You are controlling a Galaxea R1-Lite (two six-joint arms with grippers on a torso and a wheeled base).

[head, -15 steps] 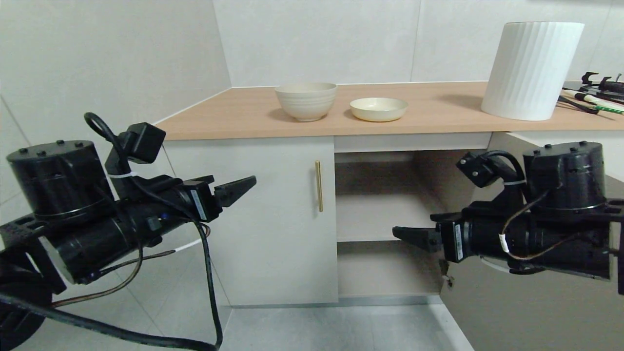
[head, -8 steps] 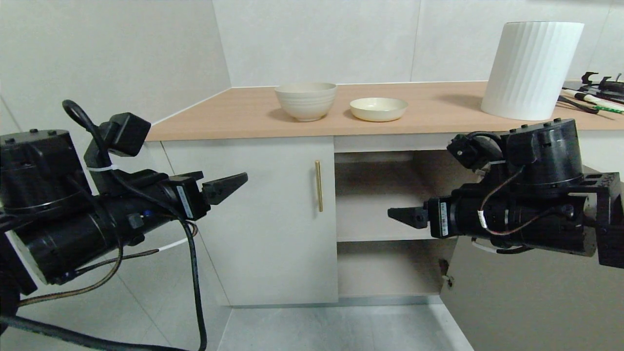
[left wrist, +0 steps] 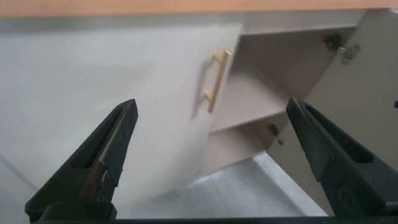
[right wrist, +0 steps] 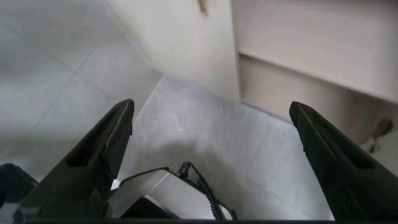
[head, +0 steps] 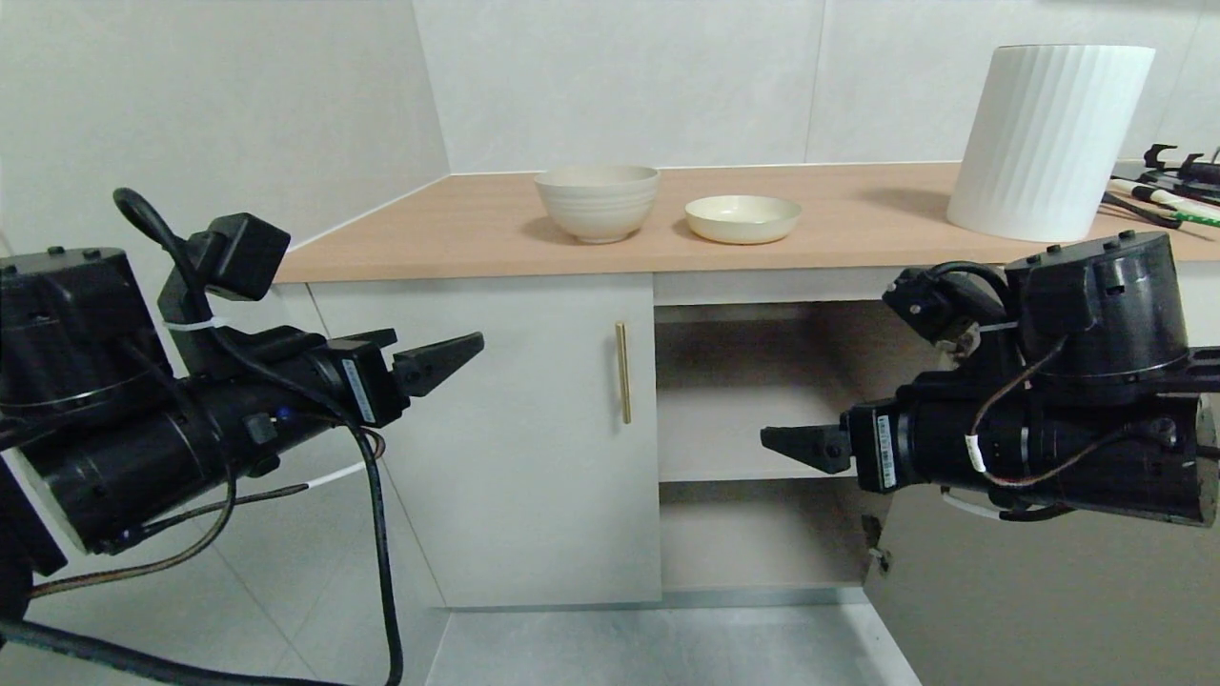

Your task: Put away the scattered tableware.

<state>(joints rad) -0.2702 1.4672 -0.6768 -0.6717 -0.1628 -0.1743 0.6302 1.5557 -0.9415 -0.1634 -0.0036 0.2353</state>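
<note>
A beige ribbed bowl [head: 598, 200] and a shallow cream dish [head: 742, 217] stand side by side on the wooden counter [head: 858, 205], near its front edge. My left gripper [head: 438, 354] hangs below counter height, in front of the shut cabinet door, well short of the bowl. In the left wrist view its fingers [left wrist: 106, 155] are spread wide with nothing between them. My right gripper [head: 791, 446] floats before the open cabinet bay, under the dish. It is open and empty too [right wrist: 211, 107].
The left cabinet door has a brass handle [head: 621, 372]. The right door [head: 1029, 591] is swung open, showing a shelf [head: 743, 429]. A tall white ribbed container [head: 1048, 138] stands on the counter's right, with utensils [head: 1168, 186] beyond it. Grey floor tiles [right wrist: 205, 143] lie below.
The left arm has drawn back a little to the left. The right arm has risen, then dipped slightly. The head view has shifted a touch. The bowl and dish have stayed put.
</note>
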